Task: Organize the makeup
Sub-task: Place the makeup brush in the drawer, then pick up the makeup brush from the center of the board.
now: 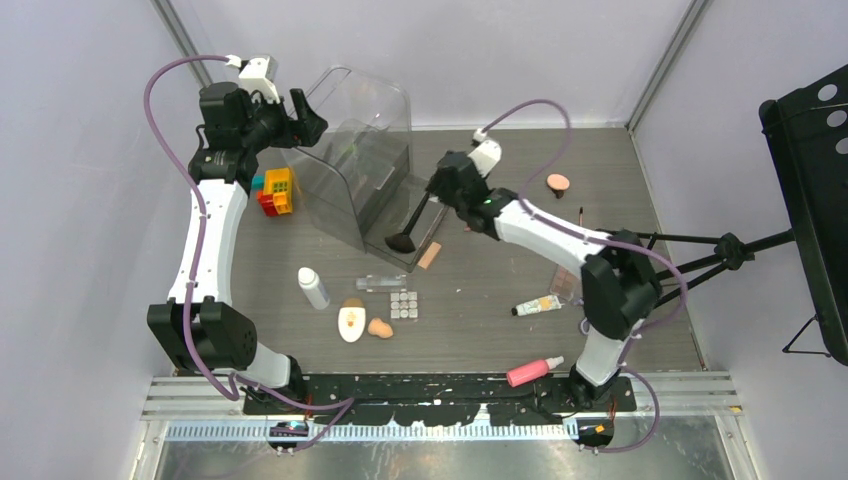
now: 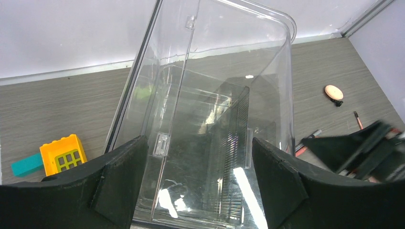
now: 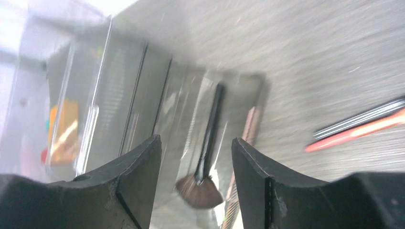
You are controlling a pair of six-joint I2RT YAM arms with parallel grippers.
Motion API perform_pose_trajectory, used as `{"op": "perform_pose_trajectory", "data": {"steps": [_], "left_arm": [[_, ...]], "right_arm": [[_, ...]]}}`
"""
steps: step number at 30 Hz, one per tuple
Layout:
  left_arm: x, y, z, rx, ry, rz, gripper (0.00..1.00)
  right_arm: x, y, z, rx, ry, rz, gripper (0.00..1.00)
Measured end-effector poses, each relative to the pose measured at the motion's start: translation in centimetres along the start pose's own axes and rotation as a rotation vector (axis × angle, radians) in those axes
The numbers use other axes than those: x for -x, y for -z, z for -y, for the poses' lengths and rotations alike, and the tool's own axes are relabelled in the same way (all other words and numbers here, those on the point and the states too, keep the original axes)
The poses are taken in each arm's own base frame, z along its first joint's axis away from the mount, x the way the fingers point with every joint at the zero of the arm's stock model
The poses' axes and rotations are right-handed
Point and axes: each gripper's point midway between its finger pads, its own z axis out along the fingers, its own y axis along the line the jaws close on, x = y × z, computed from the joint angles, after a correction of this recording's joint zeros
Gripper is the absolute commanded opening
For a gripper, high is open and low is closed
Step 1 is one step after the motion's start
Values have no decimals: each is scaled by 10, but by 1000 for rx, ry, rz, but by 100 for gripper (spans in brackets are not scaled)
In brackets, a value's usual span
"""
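The right gripper (image 3: 196, 139) was open and empty, and the dark brush (image 3: 208, 143), low in the middle, looked best grabbed by its stiff stick, not its soft hairs.

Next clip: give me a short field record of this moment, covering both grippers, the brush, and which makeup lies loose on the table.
left gripper: open, by the clear case and its raised lid; contact unclear
right gripper: open, above the black brush
black brush: lying in the case's front tray, not gripped
loose on table: white bottle, clear bottle, palette, white compact, peach sponge, cream tube, pink bottle
other: toy bricks left of the case
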Motion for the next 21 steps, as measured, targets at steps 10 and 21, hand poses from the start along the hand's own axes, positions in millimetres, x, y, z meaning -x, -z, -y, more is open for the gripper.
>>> {"op": "perform_pose_trajectory", "data": {"steps": [10,21], "left_arm": [[0,0,1,-5,1,0,82],[0,0,1,-6,1,0,82]], "right_arm": [[59,12,120,-484,56,151,66],[26,4,147,-649,23,72,49]]}}
